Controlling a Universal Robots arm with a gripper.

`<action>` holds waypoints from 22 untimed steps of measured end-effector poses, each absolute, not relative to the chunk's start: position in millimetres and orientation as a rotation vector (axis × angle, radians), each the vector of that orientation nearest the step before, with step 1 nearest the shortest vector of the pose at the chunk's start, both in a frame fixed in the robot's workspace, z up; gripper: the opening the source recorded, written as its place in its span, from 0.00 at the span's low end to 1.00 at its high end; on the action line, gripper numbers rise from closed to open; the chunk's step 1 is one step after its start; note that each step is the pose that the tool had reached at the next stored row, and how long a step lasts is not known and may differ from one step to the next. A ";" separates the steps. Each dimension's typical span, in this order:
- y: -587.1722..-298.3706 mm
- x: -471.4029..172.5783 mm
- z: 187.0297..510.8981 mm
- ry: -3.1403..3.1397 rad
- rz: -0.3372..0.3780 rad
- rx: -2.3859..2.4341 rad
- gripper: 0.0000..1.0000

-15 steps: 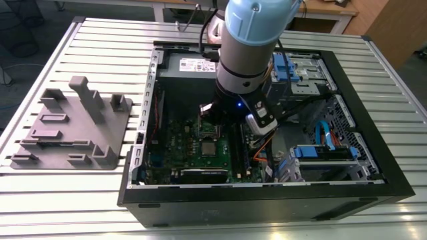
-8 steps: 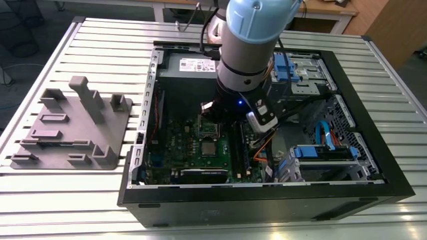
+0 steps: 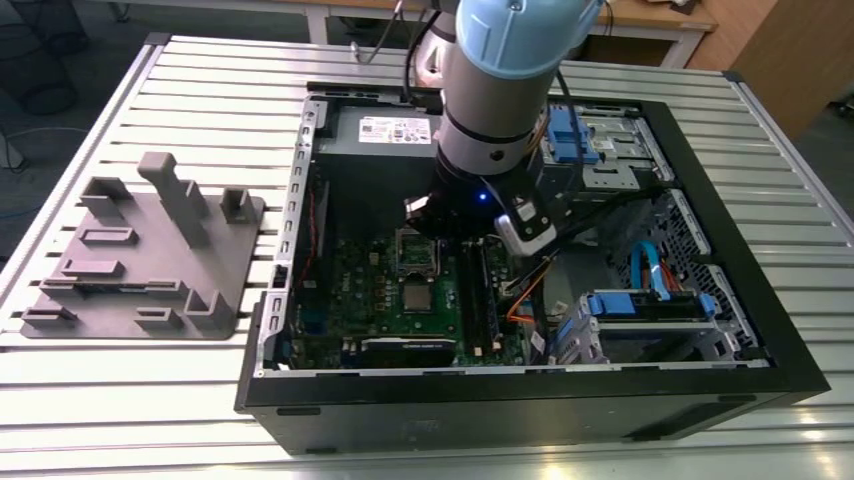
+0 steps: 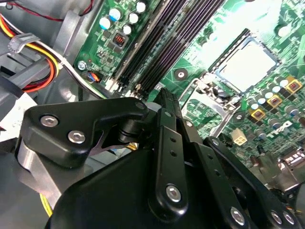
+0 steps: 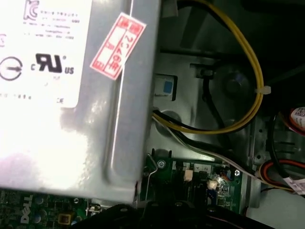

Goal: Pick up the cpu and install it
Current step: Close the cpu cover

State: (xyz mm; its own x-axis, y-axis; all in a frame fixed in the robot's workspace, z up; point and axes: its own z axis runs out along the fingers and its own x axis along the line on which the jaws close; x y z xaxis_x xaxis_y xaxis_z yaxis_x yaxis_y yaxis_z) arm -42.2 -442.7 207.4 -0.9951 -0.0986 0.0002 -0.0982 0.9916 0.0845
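The cpu (image 4: 248, 64) lies flat in its socket on the green motherboard (image 4: 200, 38), its silvery-grey top facing up. In the exterior view the cpu (image 3: 418, 297) sits just in front of the raised metal load frame (image 3: 418, 252). My gripper (image 4: 164, 95) is low inside the open computer case (image 3: 534, 385), close above the board beside the socket. Its black fingers (image 4: 167, 138) are drawn together, and nothing shows between them. The gripper shows below the arm's wrist (image 3: 487, 150) in the exterior view.
Dark memory slots (image 4: 162, 38) run beside the socket. The silver power supply (image 5: 71, 95) stands at the back of the case, with yellow and black cables (image 5: 252, 95) beside it. Blue drive cages (image 3: 647, 305) fill the exterior view's right. A grey fixture plate (image 3: 147, 250) lies outside the case.
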 end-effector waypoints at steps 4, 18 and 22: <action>-440.1 -40.1 207.4 -3.131 -0.134 0.155 0.11; -438.6 -38.2 206.4 -3.109 -0.133 0.350 0.11; -438.6 -38.2 206.4 -3.104 -0.132 0.386 0.11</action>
